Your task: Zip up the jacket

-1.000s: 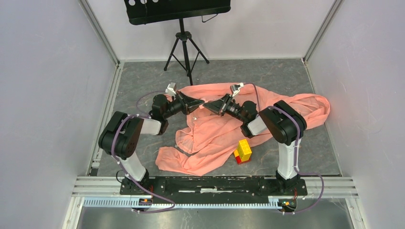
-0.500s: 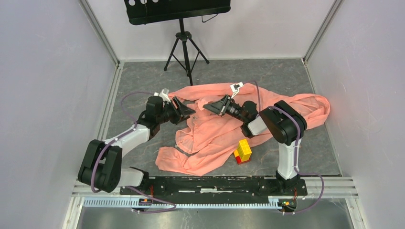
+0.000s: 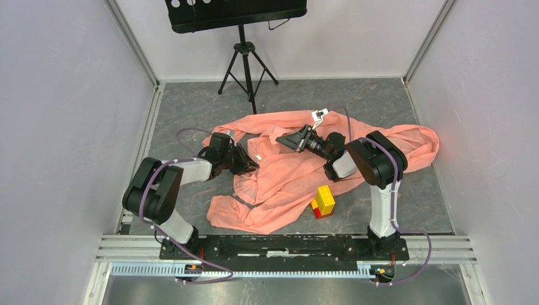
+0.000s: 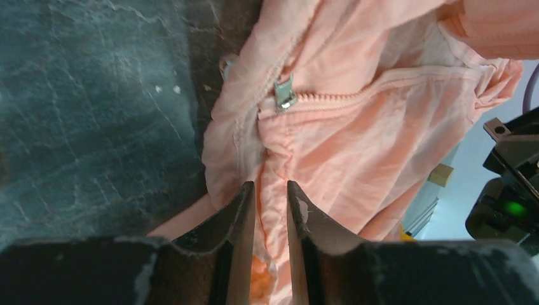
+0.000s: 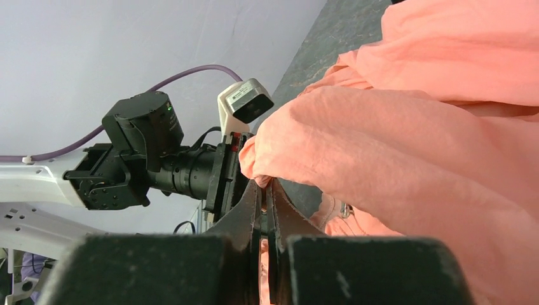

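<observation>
Grey, marbled stone-look worktop (image 3: 191,108) fills the floor of a white-walled cell, with both arm bases bolted along its near edge. Closest to those bases, a yellow-and-red toy block stack (image 3: 325,201) stands just at the near right hem of the jacket (image 3: 286,181). The jacket, a salmon-pink garment of thin fabric, lies crumpled across the middle of the worktop, one sleeve trailing toward the right wall.

The left hand (image 4: 270,187) reaches low over the jacket's left edge. Its fingers stand a narrow gap apart with pink cloth showing in the gap; whether they actually nip that cloth cannot be told from the wrist view. Just beyond its tips sits the metal zipper pull (image 4: 284,95) at the end of a line of open teeth.

Farther in, the right hand (image 5: 266,184) is pressed together on a raised fold of the jacket, which hangs clear of the worktop there.

At the back wall stands a black tripod (image 3: 246,57) bearing a dark panel.
</observation>
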Motion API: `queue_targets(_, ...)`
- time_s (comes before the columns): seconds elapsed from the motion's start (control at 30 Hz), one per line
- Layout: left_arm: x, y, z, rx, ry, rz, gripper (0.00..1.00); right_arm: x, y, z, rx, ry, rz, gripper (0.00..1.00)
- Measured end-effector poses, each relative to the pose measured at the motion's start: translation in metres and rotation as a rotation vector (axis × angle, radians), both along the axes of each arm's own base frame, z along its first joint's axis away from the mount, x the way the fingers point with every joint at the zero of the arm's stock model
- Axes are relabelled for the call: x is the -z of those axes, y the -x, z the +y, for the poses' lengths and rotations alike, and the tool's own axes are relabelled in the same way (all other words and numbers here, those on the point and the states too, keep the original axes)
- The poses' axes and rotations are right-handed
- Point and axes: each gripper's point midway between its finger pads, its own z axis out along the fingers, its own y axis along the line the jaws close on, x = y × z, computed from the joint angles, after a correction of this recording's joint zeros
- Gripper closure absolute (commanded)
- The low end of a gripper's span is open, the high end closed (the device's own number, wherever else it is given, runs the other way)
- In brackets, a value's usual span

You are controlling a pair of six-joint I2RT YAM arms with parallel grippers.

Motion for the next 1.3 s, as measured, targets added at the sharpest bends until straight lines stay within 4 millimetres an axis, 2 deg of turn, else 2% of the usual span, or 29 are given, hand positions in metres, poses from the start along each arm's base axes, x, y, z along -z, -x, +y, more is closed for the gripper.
queue_targets(0.13,0.011,-0.009,0.0,-0.025,-0.009,0.003,0.7,0.003,0.0,0.0,-0.003,0.001,0.01,1.0)
queue_targets(0.33,0.01,-0.026,-0.007,-0.036,0.013,-0.023,0.76,0.002,0.0,0.0,-0.008,-0.001,0.009,1.0)
queue_targets(0.53,0.009,-0.031,-0.009,-0.049,0.03,-0.028,0.77,0.001,-0.001,0.001,-0.008,-0.004,0.009,1.0)
queue_targets(0.77,0.005,-0.04,-0.013,-0.067,0.063,-0.052,0.74,0.005,-0.003,0.002,-0.011,-0.005,0.021,1.0)
queue_targets(0.87,0.009,-0.041,-0.014,-0.076,0.07,-0.042,0.7,0.005,-0.003,0.002,-0.012,-0.005,0.021,1.0)
queue_targets(0.93,0.01,-0.042,-0.016,-0.08,0.083,-0.035,0.63,0.005,-0.003,0.003,-0.012,-0.006,0.019,1.0)
queue_targets(1.0,0.008,-0.044,-0.017,-0.083,0.089,-0.038,0.64,0.004,-0.004,0.003,-0.012,-0.007,0.017,1.0)
queue_targets(1.07,0.007,-0.046,-0.018,-0.086,0.094,-0.041,0.69,0.003,-0.005,0.003,-0.013,-0.008,0.015,1.0)
queue_targets(1.2,0.01,-0.049,-0.017,-0.097,0.101,-0.035,0.91,0.005,-0.004,0.004,-0.02,-0.007,0.019,1.0)
queue_targets(1.3,0.013,-0.05,-0.016,-0.104,0.102,-0.028,0.98,0.006,-0.004,0.005,-0.026,-0.006,0.02,1.0)
